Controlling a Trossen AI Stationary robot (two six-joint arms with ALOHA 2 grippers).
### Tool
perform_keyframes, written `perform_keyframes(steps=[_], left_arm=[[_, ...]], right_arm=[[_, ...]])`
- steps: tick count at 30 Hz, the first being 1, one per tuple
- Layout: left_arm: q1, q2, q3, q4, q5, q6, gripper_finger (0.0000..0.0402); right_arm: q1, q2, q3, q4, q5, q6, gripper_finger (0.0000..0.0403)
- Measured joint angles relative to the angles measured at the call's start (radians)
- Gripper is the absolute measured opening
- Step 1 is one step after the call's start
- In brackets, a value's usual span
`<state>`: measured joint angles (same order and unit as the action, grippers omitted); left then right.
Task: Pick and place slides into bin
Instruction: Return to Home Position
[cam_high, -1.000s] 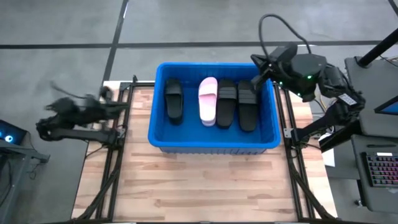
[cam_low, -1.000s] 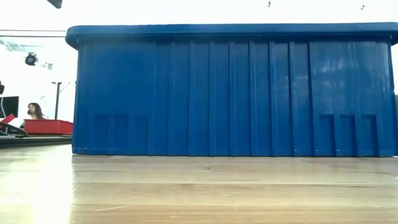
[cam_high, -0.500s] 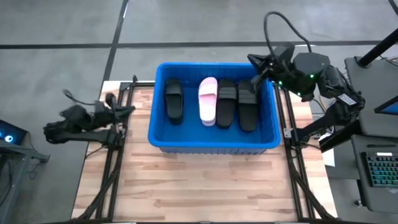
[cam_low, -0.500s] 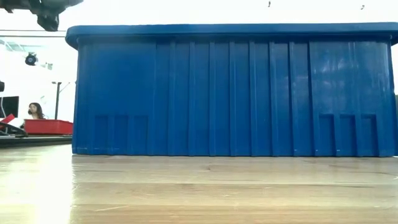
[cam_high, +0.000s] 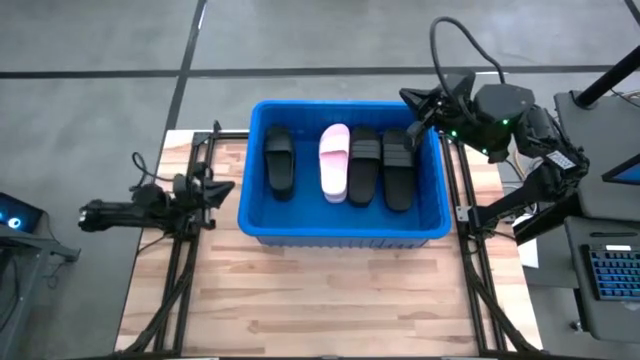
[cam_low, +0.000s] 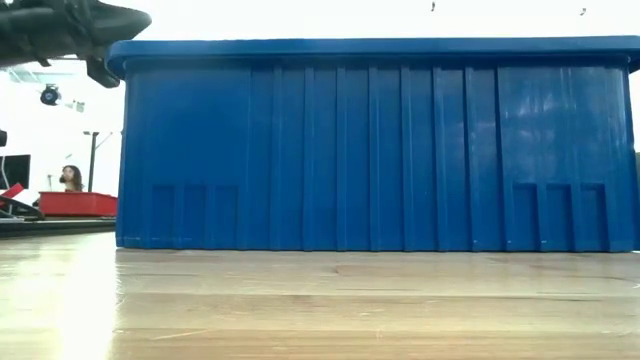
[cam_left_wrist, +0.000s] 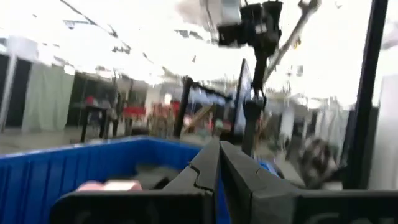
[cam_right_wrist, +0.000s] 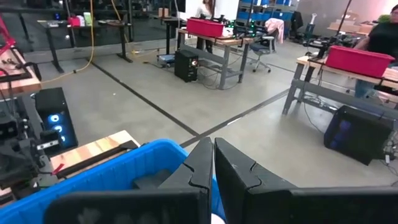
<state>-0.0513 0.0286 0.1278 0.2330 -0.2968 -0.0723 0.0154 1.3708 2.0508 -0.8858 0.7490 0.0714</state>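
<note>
Four slides (cam_high: 363, 165) lie side by side in the bin (cam_high: 340, 236), three black and one pink. Just beside its left wall hangs the left gripper (cam_high: 224, 186), fingers pressed together. Over the far right corner hovers the right gripper (cam_high: 414, 112), fingers likewise together.

Workshop with a grey floor (cam_high: 100, 40).
Beyond the wooden table (cam_high: 330, 300): dark floor lines (cam_high: 300, 72), workbenches (cam_right_wrist: 317, 64) with red tubs (cam_right_wrist: 364, 60).

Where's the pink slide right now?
In the high view, the pink slide lies in the blue bin, second from the picture's left, close beside a black slide.
</note>
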Motion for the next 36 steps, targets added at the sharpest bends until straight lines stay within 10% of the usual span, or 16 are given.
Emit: perform_keyframes(steps=[9,20,36], left_arm=[[0.0,0.006,-0.12,0.202,0.106,-0.002,0.0],[0.0,0.004,-0.12,0.189,0.107,-0.053,0.0],[0.0,0.002,-0.121,0.185,0.106,-0.052,0.0]], right_arm=[[0.0,0.001,-0.004,-0.001,-0.022,0.0,0.0009],[0.013,-0.008,-0.209,0.092,-0.442,0.058,0.0009],[0.05,-0.287,-1.077,1.175,-0.538,-0.031,0.0009]])
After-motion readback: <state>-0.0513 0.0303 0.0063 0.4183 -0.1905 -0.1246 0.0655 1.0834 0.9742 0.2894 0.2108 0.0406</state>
